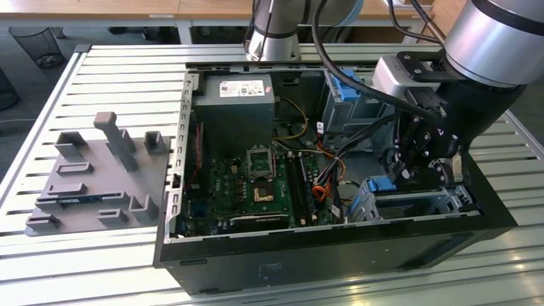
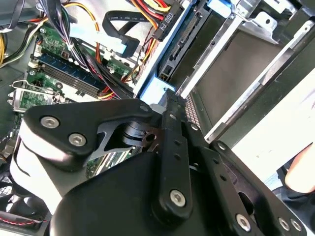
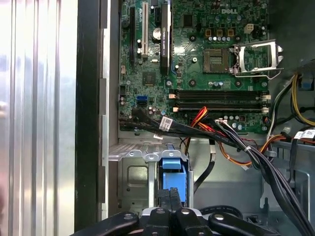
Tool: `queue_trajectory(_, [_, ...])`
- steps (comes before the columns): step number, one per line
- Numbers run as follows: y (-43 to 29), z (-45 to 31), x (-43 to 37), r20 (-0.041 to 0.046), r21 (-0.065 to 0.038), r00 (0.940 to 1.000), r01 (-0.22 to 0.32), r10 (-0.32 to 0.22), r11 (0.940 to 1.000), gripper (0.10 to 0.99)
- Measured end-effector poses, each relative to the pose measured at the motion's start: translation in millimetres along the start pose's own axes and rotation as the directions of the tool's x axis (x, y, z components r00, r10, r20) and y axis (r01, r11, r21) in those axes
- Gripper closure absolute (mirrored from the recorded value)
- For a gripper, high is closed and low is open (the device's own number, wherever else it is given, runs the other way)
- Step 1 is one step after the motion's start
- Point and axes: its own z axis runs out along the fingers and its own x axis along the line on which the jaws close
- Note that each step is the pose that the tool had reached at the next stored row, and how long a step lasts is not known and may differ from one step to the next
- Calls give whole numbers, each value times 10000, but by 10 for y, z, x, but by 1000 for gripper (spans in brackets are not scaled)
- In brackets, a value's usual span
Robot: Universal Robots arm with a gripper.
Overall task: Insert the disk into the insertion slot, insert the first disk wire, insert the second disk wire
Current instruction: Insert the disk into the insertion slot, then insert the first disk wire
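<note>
Gripper (image 3: pixel 170 194) — fingers nearly together — touches the disk (image 3: pixel 173 177), standing edge-on, long axis into the insertion slot (image 3: pixel 132 169).

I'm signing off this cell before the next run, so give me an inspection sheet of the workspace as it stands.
Surface: slatted metal table, carrying the open computer case.
Job's things: the disk, blue bracket showing, sits in the insertion slot.
Clutter: grey fixture plate beside the case.
Grippers: gripper, fingertips close together at the disk's bracket.
Cables: loose black and orange wires run across the case by the slot.
Surroundings: wire bin on the floor, exterior view's left.
</note>
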Motion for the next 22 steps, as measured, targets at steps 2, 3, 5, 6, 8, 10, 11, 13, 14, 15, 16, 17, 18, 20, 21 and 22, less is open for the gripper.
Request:
queue_trajectory(2, [0, -12, 0, 2, 0, 10000, 0, 0, 10000, 980])
queue_trajectory(3, [0, -15, 0, 3, 0, 10000, 0, 0, 10000, 980])
queue_trajectory(5, [0, -22, 0, 1, 0, 10000, 0, 0, 10000, 980])
queue_trajectory(6, [0, -26, 0, 1, 0, 10000, 0, 0, 10000, 980])
queue_trajectory(8, [1, -32, 0, 2, 0, 10000, 1, -1, 10000, 980])
queue_trajectory(10, [1, -42, 0, 1, 0, 10000, 0, 0, 10000, 980])
queue_trajectory(11, [1, -46, 0, 2, 0, 10000, 0, 0, 10000, 980])
queue_trajectory(13, [1, -49, 0, 4, 0, 10000, 0, 0, 10000, 980])
queue_trajectory(14, [1, -52, 0, 3, 0, 10000, 0, 0, 10000, 980])
queue_trajectory(15, [1, -54, 0, 1, 0, 10000, 0, 0, 10000, 980])
queue_trajectory(16, [1, -54, 0, 3, 0, 10000, 0, 0, 10000, 980])
queue_trajectory(17, [1, -55, 0, 3, 0, 10000, 0, 0, 10000, 980])
queue_trajectory(18, [1, -59, 0, 0, 0, 10000, 1, -1, 10000, 980])
queue_trajectory(20, [2, -62, 0, 2, 0, 10000, 0, 0, 10000, 980])
queue_trajectory(21, [1, -63, 0, 2, 0, 10000, 0, 0, 10000, 980])
queue_trajectory(22, [0, -64, 0, 2, -4, 10000, 1, -1, 10000, 980])
